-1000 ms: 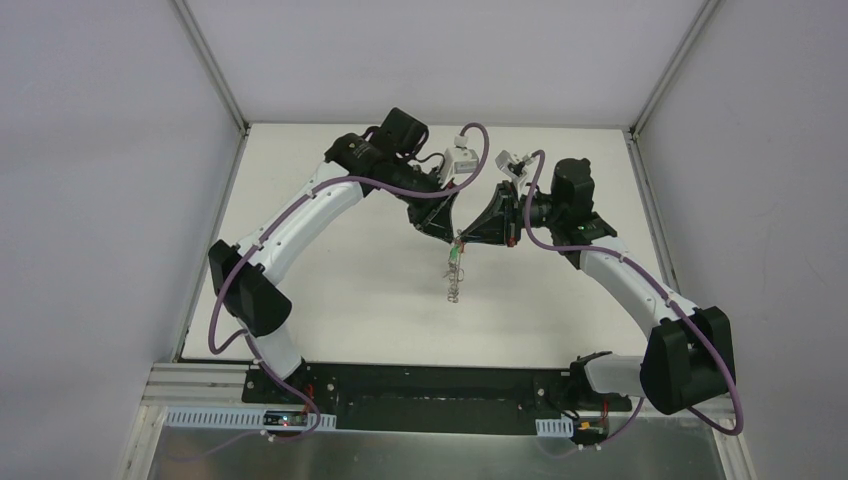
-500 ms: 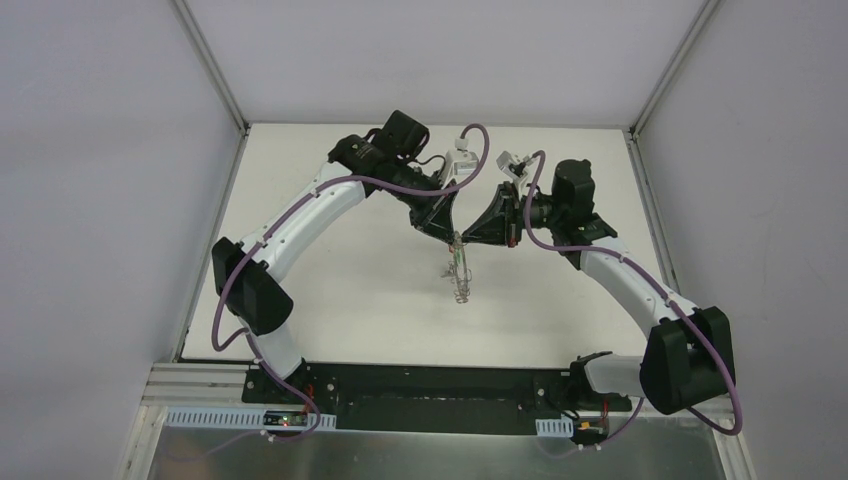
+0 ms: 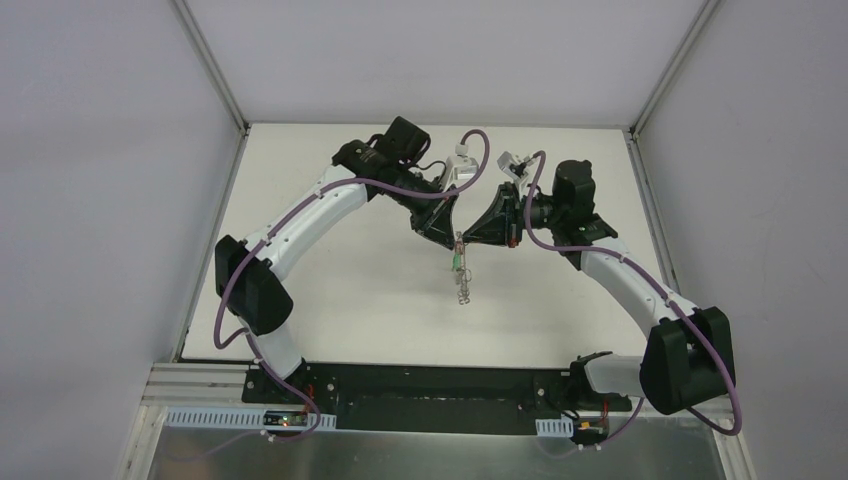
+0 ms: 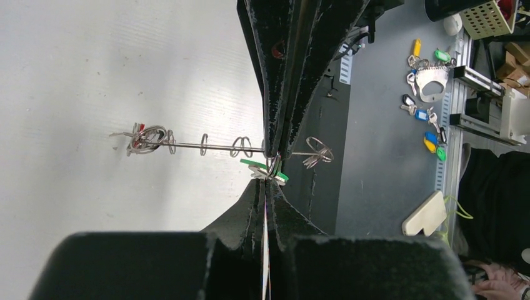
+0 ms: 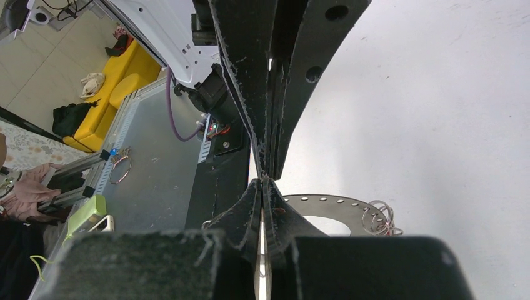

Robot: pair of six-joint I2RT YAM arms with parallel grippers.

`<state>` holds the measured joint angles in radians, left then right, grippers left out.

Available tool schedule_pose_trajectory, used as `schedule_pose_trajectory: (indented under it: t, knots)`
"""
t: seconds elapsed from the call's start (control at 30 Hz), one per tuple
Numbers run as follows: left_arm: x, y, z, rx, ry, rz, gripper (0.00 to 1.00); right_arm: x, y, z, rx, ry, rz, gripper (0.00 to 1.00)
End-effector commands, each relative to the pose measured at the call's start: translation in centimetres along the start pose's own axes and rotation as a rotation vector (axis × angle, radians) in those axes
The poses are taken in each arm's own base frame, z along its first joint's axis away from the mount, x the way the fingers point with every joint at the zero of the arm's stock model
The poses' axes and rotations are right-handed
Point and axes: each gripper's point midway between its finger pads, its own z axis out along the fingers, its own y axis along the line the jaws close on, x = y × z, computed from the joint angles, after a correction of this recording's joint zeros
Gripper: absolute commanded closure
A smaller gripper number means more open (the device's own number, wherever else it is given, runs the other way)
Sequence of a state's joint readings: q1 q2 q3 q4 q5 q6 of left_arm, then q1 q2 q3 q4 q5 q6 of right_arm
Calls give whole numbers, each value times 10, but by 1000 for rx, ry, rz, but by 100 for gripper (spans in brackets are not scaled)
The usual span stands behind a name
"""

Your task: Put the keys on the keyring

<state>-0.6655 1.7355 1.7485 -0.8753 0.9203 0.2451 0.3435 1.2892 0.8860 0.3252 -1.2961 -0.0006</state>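
Top view: left gripper (image 4: 267,186) newly clamps green key (image 4: 252,164) at 12 o'clock on ring (image 5: 331,205); right gripper (image 5: 262,182) pinches ring; threading can start.

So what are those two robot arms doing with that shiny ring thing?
They're working on getting keys onto a keyring. The right tool is shut on the big grey keyring, holding it up above the white table. The left tool is pinched shut right next to it, apparently on a green key at the ring's edge. Whether that key is hooked on yet can't be seen.
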Motion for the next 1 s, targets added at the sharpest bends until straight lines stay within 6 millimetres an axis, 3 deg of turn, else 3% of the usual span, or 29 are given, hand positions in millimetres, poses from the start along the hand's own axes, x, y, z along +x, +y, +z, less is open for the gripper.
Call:
schedule_pose_trajectory:
  t: [0.0, 0.5, 0.97]
  knots:
    - [0, -4, 1, 43, -15, -29, 100, -18, 15, -5, -18, -27, -110, 100]
    - [-6, -2, 5, 54, -24, -50, 99, -17, 13, -6, -13, -27, -103, 100]
    - [-4, -6, -20, -28, -18, 82, 72, -17, 11, -6, -12, -26, -99, 100]
